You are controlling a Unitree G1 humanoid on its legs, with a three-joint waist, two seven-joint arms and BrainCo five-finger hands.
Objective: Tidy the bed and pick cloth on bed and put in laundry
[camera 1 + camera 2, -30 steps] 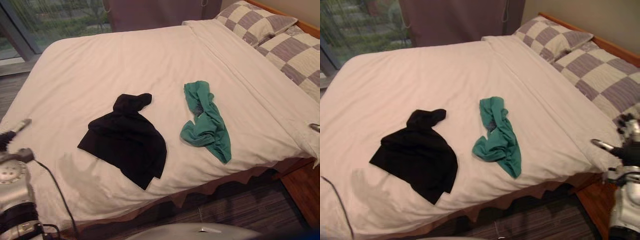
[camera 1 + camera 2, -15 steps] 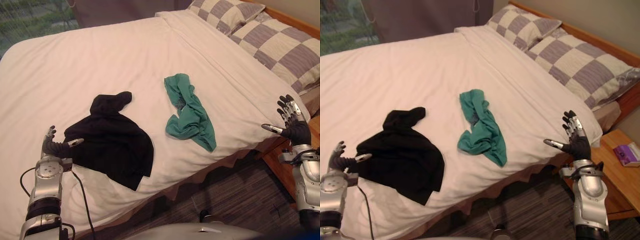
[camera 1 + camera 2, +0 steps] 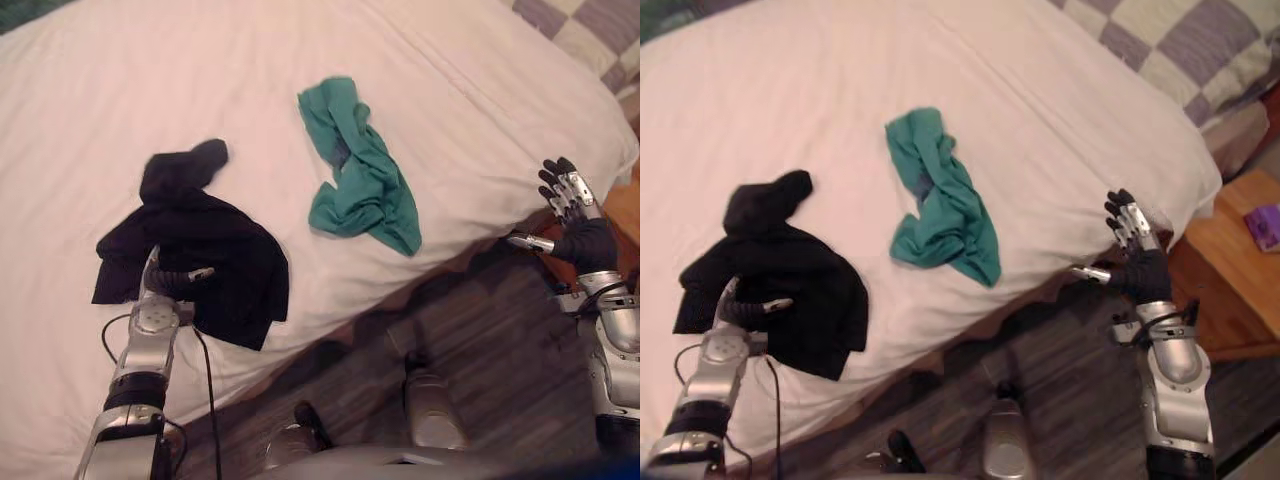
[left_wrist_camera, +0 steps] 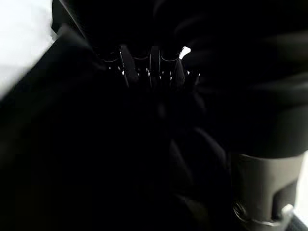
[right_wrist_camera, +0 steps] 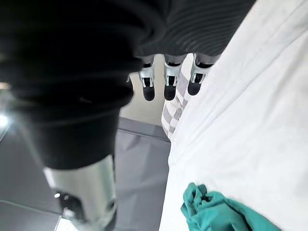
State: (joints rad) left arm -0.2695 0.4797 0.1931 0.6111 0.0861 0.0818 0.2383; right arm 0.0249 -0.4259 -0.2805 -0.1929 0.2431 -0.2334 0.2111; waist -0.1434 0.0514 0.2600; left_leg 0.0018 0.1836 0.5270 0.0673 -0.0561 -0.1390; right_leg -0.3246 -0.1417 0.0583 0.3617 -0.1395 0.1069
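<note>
1. Black cloth (image 3: 205,250) lay crumpled near the front edge of the bed (image 3: 500,120), toward the left end, and your left hand (image 3: 165,283) sat over the cloth's near side. Picking it up looked like the step in hand.
2. To do it well, you needed to sink the fingers into the thick folds rather than the thin hem. You then had to close thumb and fingers round a good bunch so nothing trailed on the lift.
3. You had to catch cloth alone; the white sheet (image 3: 90,90) beneath looked loose enough to come up with it.
4. Green cloth (image 3: 362,175) lay apart from the black one, nearer the middle of the front edge, with no hand on it.
5. Your left hand was open, thumb held out to one side of the fingers, nothing pinched. Whether the tips touched the cloth could not be told.
6. Your right hand (image 3: 572,215) was raised just off the bed's right front corner, above the floor (image 3: 480,330). Its fingers were straight and spread, empty, near a wooden nightstand (image 3: 1230,270).
</note>
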